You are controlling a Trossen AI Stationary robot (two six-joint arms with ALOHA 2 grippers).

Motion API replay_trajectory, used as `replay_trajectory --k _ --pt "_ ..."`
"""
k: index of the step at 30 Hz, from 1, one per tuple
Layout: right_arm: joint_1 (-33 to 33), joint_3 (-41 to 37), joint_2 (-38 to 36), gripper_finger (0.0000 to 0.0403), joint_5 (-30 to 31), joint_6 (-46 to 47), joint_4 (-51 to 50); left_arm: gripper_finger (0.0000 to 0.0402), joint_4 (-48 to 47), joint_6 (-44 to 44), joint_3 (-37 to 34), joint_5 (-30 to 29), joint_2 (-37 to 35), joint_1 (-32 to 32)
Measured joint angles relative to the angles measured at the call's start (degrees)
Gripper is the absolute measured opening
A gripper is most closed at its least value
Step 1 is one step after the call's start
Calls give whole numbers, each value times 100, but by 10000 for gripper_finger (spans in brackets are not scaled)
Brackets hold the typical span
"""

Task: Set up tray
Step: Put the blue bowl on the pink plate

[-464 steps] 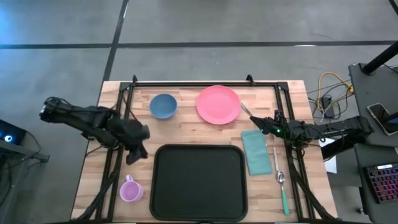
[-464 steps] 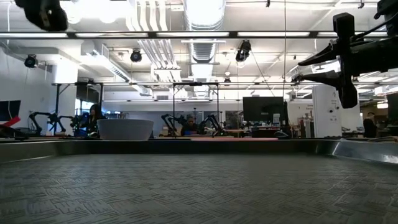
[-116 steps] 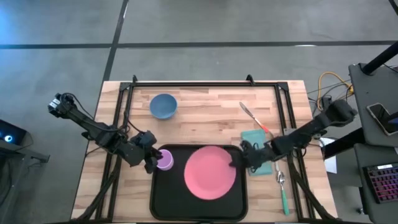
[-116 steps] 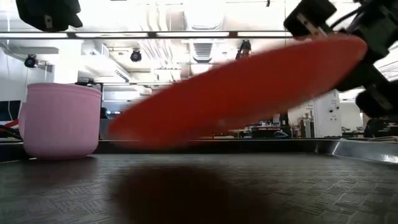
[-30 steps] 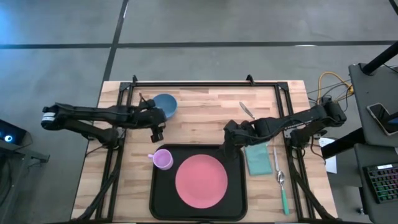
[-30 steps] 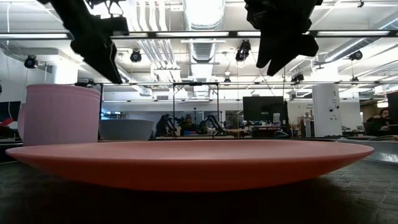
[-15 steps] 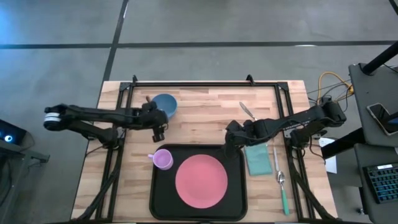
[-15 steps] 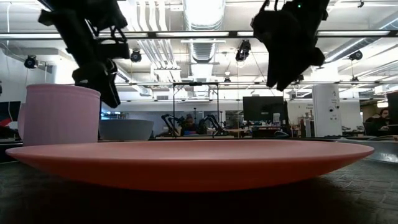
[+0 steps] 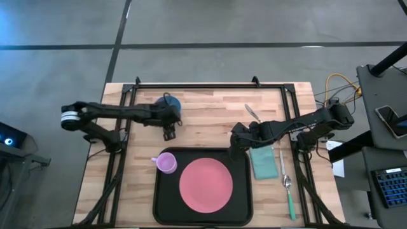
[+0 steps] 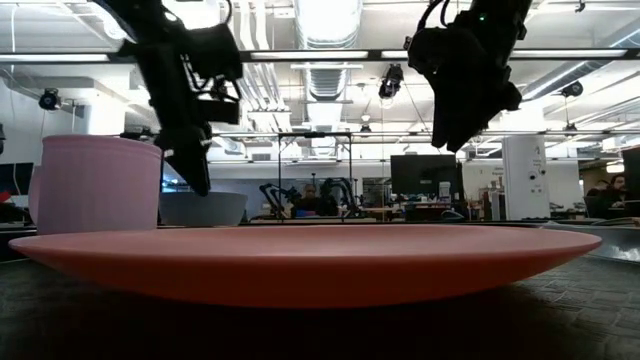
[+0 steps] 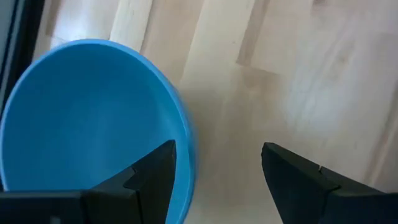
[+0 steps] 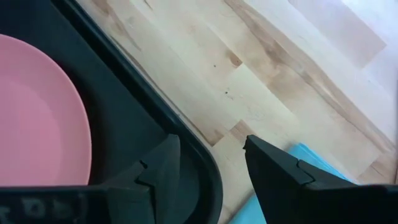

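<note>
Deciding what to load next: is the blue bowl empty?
Empty: the left wrist view shows the blue bowl's bare interior, upright on the table.

The high view is evenly lit and reasonably sharp, with soft, short shadows under the arms on the pale wood surface [image 9: 210, 114]. In the low view, ceiling lamps [image 10: 320, 18] glare white and both arms stand against them as near-black silhouettes; the plate [image 10: 305, 262] close to the lens is soft and out of focus, while the room behind is clearer. The left wrist view is bright; the bowl [image 11: 87, 124] casts a soft shadow on the wood beside it. The right wrist view is bright too, its tray [image 12: 146, 134] showing little sheen.
</note>
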Motion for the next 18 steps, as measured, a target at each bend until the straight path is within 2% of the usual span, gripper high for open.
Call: replay_trajectory --k 7,10,13,18 --pt "2 -2 0 169 -2 67 5 215 -213 -7 544 -73 732 168" --pt "4 -6 0 169 -2 68 11 200 -271 0 714 -81 961 201" --pt "4 -15 0 169 -2 68 15 161 -426 4 854 -75 1123 198" --pt "2 -48 0 169 -2 50 17 68 -476 -7 942 -82 1211 200"
